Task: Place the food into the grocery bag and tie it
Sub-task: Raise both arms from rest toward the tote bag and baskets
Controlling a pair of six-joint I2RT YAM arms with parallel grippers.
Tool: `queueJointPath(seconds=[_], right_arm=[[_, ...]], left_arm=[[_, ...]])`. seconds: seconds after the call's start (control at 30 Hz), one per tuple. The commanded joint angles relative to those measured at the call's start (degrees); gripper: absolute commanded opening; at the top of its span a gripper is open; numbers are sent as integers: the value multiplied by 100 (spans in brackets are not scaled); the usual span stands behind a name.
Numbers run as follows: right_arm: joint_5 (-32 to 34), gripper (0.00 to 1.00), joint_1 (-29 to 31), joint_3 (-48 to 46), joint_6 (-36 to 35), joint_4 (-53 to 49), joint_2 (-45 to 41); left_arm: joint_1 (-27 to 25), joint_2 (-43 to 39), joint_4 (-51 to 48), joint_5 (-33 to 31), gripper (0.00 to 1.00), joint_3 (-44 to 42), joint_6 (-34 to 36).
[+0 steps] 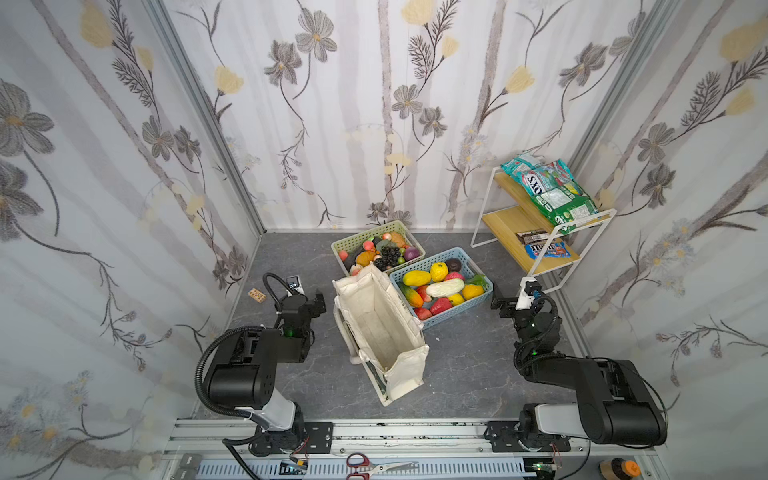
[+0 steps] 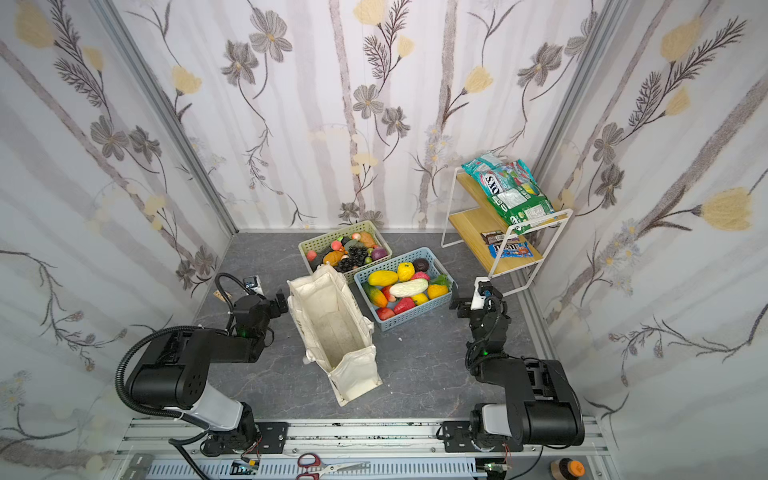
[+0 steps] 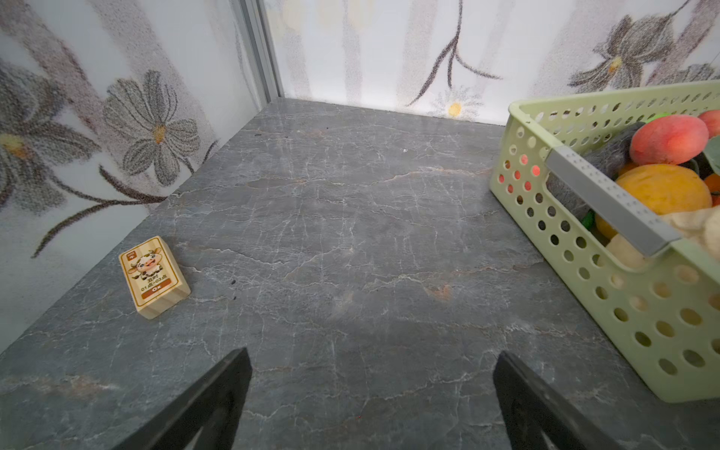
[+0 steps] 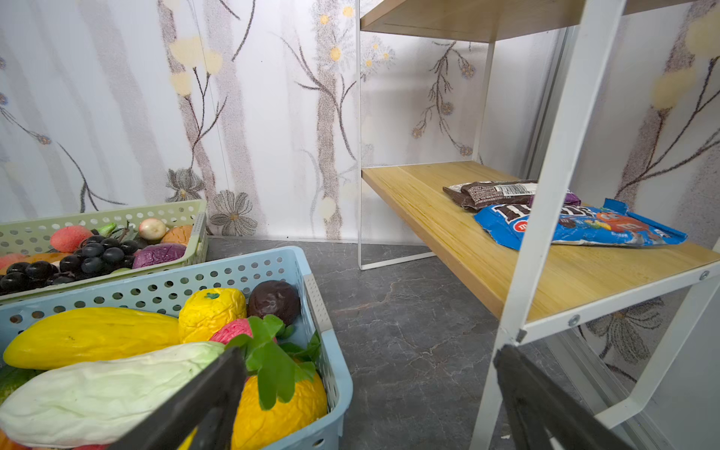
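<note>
grocery bag [image 1: 380, 328] stands btwn left gripper [image 1: 319, 302] & right gripper [image 1: 498, 301], both spread wide; food [image 1: 417, 278] in baskets [image 1: 453, 312] just past bag.

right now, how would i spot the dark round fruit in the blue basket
Find the open cream grocery bag standing mid-table; the blue basket sits just right of it. In the basket's far corner, beside the knobbly yellow fruit, lies the dark fruit: the only brown-black ball among bright yellow, red and green pieces.
</note>
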Motion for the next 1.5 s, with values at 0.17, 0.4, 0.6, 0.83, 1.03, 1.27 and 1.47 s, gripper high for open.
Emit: queueJointPath(seconds=[0.17, 0.4, 0.6, 0.83, 1.03, 1.27, 1.47], right_arm=[[-45, 100, 1, 16, -56, 107, -8], [-45, 100, 1, 17, -56, 105, -8], [-36, 100, -60, 46, 24, 81, 10], [-36, 100, -60, 40, 21, 80, 2], [-29, 100, -60, 51, 28, 66, 9], [234, 100, -3, 233, 53, -497, -320], [704, 100, 252, 1004, 69, -2536, -1210]], left_arm=[[-4, 3, 183, -60, 100, -12, -8], [-1, 3, 179, -57, 100, 3, -11], [7, 4, 161, -51, 100, -4, -23], [14, 4, 161, -34, 100, 7, -30], [15, 10, 146, -38, 100, 5, -33], [94, -395, -210, -213, 100, 23, -190], [299, -1474, -2545, -670, 100, 984, -424]])
